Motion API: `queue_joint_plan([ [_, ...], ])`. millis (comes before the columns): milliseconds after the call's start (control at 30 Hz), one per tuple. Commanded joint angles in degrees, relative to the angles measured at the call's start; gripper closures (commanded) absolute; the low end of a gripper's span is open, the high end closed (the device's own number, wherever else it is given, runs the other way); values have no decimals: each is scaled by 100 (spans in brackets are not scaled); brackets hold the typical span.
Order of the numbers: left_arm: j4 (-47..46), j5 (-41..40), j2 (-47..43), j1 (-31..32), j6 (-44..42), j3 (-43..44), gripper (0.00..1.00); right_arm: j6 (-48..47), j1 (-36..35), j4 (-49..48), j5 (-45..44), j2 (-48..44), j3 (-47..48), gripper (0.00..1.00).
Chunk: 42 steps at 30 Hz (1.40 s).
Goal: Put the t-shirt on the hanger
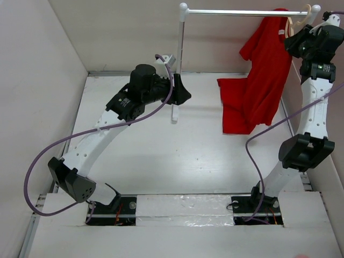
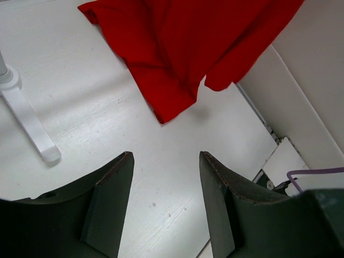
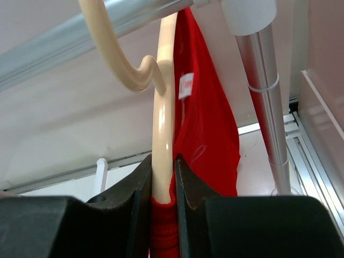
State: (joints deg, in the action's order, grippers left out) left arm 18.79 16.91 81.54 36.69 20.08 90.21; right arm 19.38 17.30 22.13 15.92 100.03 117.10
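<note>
Red t-shirt (image 1: 263,70) hangs at the far right, plain bright cloth, draped in a long diagonal fold from up by the rail (image 1: 242,12). Its lower part spreads onto the table (image 1: 161,156), rumpled, 1 corner trailing toward the near side. The hanger (image 3: 163,107), pale beige wood, stands almost on edge, hook curled over the rail. The right gripper (image 3: 163,166) pinches its arm between 2 fingers, red cloth bunched right there, the shirt's white label showing just beside the wood.

White table (image 1: 161,161) with rail foot (image 1: 174,114) and hem of red t-shirt (image 1: 260,75)
</note>
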Motion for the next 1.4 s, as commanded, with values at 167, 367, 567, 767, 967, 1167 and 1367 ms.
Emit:
queue_joint_plan([
  [167, -349, 190, -217, -118, 67, -13, 52, 5, 45, -175, -1, 350, 1113, 100],
  [367, -367, 234, -121, -118, 111, 40, 52, -39, 45, 124, -89, 675, 1421, 100],
  [567, -332, 181, -94, -118, 67, 93, 52, 31, 45, -67, -265, 545, 756, 100],
  [767, -341, 225, -59, -118, 111, 84, 52, 242, 98, -419, -300, 9, 86, 95],
  [967, 19, 41, 20, -232, -39, 365, 44, 523, 98, -377, -405, -466, -118, 14],
  [1167, 125, -143, -68, -487, -4, 681, 43, 901, 37, -516, -494, -1432, -554, 0],
  [1367, 143, -802, -340, -540, 189, 831, 43, 1524, -577, -1804, 418, -3330, -2767, 0],
])
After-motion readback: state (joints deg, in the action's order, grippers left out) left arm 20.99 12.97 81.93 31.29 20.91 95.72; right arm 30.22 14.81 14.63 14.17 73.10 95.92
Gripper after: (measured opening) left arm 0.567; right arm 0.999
